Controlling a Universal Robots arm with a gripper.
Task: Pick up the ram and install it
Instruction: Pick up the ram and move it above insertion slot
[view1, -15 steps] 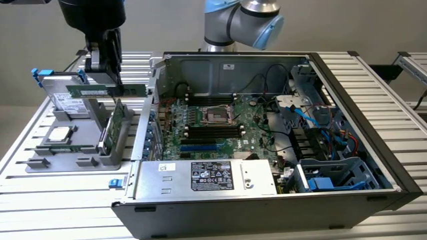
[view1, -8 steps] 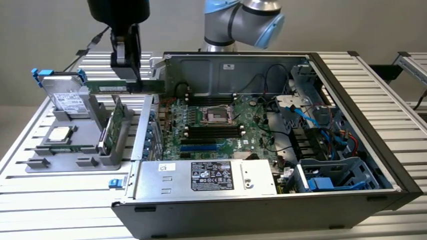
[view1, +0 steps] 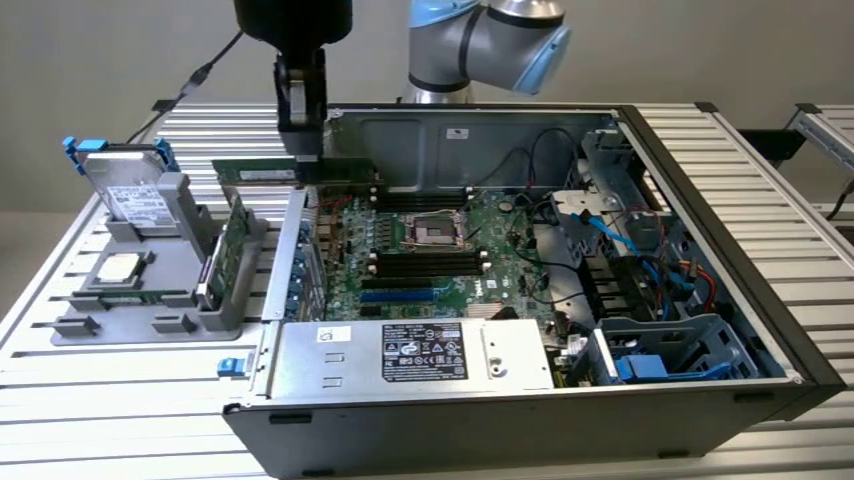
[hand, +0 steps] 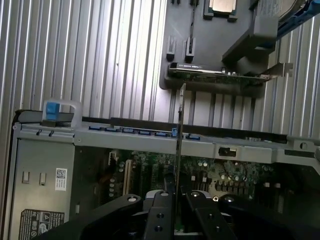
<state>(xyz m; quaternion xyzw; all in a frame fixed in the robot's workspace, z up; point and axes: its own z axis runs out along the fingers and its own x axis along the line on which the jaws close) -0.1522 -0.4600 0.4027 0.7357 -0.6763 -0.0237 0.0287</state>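
Our gripper (view1: 306, 156) is clamped on the ram (view1: 260, 172), pinching it partway along its length (in the wrist view the stick runs edge-on out from between the fingers (hand: 159, 207)). The ram hangs level in the air, over the case wall (view1: 291, 250) on the exterior view's left, above the motherboard (view1: 447, 255) and short of its middle. We judge the risk to be tilt: in so narrow a hold the stick could pivot, clip the wall, or meet a memory slot askew.
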